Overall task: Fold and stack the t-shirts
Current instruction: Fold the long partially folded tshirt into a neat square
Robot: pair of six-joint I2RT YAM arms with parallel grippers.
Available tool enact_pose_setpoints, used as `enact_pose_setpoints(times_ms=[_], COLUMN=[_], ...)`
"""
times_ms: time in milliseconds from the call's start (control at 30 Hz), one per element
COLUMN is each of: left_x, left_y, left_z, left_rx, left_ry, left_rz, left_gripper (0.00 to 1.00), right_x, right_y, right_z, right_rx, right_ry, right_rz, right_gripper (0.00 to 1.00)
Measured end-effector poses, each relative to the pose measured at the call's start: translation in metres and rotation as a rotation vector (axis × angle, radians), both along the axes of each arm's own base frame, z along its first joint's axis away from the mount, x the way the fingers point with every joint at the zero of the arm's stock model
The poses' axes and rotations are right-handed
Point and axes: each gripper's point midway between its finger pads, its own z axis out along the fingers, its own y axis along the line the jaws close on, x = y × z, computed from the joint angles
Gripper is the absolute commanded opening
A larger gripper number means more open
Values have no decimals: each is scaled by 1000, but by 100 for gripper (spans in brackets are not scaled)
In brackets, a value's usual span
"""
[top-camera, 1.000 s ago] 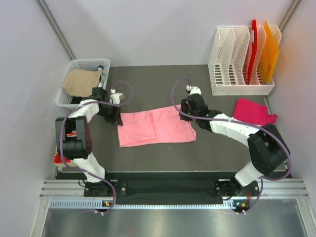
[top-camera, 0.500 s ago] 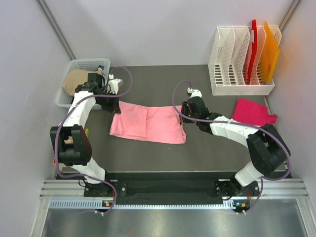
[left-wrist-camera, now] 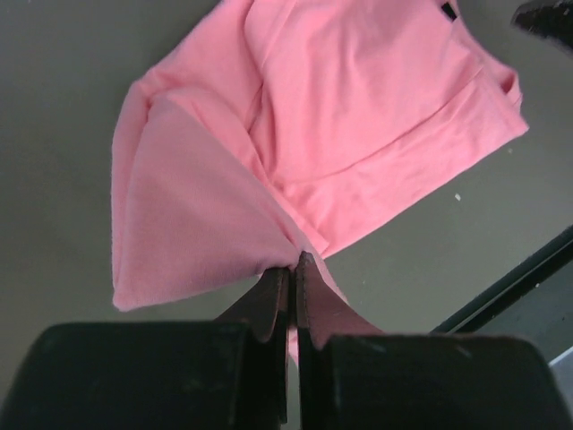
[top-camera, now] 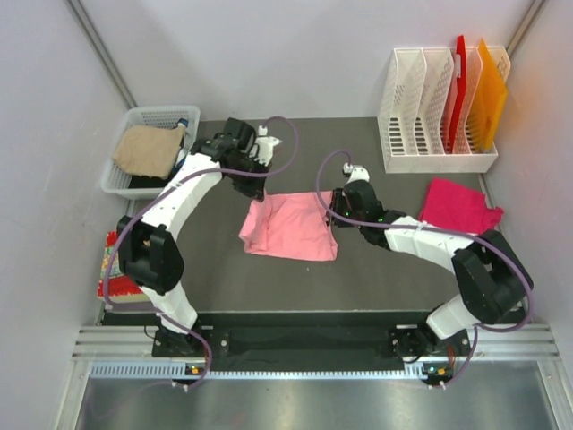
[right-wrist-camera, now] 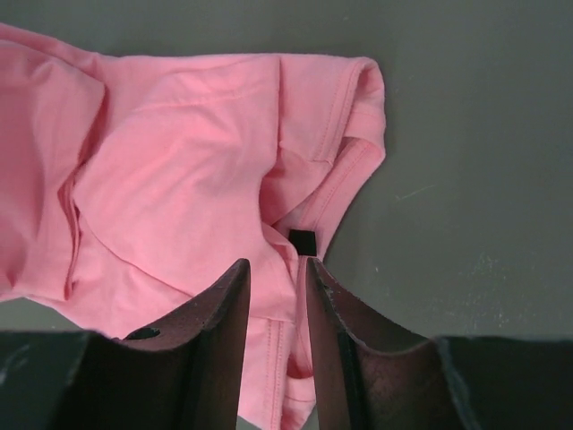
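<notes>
The salmon-pink t-shirt (top-camera: 291, 228) lies mid-table, partly doubled over itself. My left gripper (top-camera: 258, 188) is shut on its left edge and holds that flap lifted above the rest; the left wrist view shows cloth (left-wrist-camera: 358, 116) pinched between the tips (left-wrist-camera: 293, 264). My right gripper (top-camera: 329, 215) sits at the shirt's right edge, jaws apart. In the right wrist view its fingers (right-wrist-camera: 277, 264) straddle the hem of the shirt (right-wrist-camera: 179, 161) near a small black tag (right-wrist-camera: 303, 242). The magenta t-shirt (top-camera: 461, 204) lies crumpled at the right.
A white basket (top-camera: 161, 111) holding tan cloth (top-camera: 148, 148) stands at the back left. A white file rack (top-camera: 421, 98) with red and orange boards stands at the back right. A small patterned piece (top-camera: 109, 269) lies by the left wall.
My left gripper has carried the pink shirt's left edge up and to the right, over the shirt, so the shirt is narrower. The right gripper has shifted only a little.
</notes>
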Motion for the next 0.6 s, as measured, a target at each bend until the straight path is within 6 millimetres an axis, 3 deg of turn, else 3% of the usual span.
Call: enact_pose_setpoints(times_ms=[200, 600], left_x=[2, 0], left_y=[-40, -91], left_z=[3, -7], left_rx=[21, 62], left_ry=[-3, 12], left_rz=[-34, -90], left_gripper=[0, 0], right_x=[-4, -18], right_y=[0, -18], right_z=[4, 11], right_rx=[26, 62], right_ry=[-18, -51], right_rz=[3, -42], right_gripper=[32, 30])
